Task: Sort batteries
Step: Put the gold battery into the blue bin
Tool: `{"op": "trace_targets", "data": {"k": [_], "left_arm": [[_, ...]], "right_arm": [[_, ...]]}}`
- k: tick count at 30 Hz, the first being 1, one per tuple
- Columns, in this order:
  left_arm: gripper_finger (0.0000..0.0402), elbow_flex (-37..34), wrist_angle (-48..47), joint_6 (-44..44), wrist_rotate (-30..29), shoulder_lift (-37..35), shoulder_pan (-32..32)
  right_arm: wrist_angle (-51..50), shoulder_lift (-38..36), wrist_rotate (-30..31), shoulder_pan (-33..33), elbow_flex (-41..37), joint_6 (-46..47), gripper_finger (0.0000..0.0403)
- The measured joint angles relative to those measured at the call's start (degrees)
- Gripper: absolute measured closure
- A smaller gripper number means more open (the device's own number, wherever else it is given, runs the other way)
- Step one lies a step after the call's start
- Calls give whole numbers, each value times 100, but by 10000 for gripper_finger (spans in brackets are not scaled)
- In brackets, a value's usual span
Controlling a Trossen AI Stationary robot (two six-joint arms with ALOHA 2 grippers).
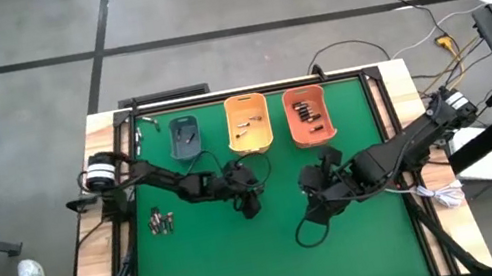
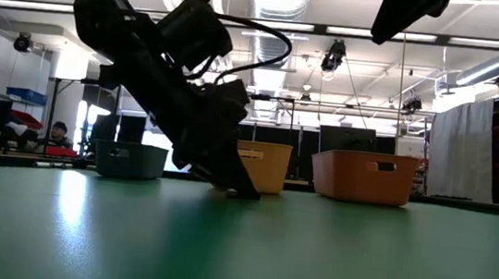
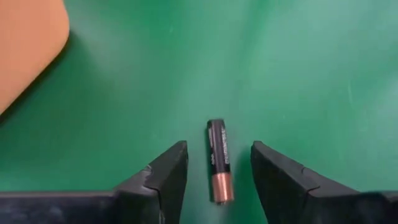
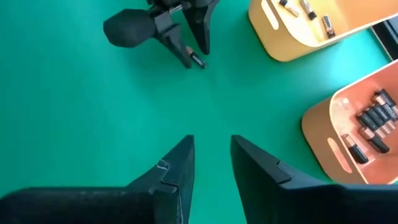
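Left wrist view shows my left gripper (image 3: 217,171) down at the green table (image 3: 298,74), fingers apart, with a black battery (image 3: 218,161) lying flat between them, untouched. Seen from above, that spot is near the table's centre, at about six o'clock from the yellow bin (image 1: 247,122). My right gripper (image 4: 211,163) hovers at three o'clock from it, fingers slightly apart and empty.

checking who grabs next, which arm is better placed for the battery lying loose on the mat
Left. The left pincer is open and already straddles the black-and-copper battery lying on the green mat. The right pincer is open but farther off, over bare mat.
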Motion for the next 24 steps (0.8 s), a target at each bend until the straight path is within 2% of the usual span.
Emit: {"op": "trace_targets", "data": {"k": [5,11,14,17,22,24], "left_arm": [[295,30,-69,-139,-81,114,0],[384,29,-464,-285,-138,42,24],[387,38,-700,-312,-108,-163,26],[384,153,-1390,-173,39,-593,26],[390,460,-2714,218,279,-1857,-15],[391,439,-3194,220,278,-2380,6]], "right_arm": [[-64,0,-19,-2,0,-33,320],[-324,0,-17,-4,87,-317,332],[-846,-9,7,-4,266,-321,336],[-1401,-13,36,-16,528,-325,339],[-2025,-22,47,-92,968,-356,339],[-2041,-24,46,-142,1075,-639,338]]}}
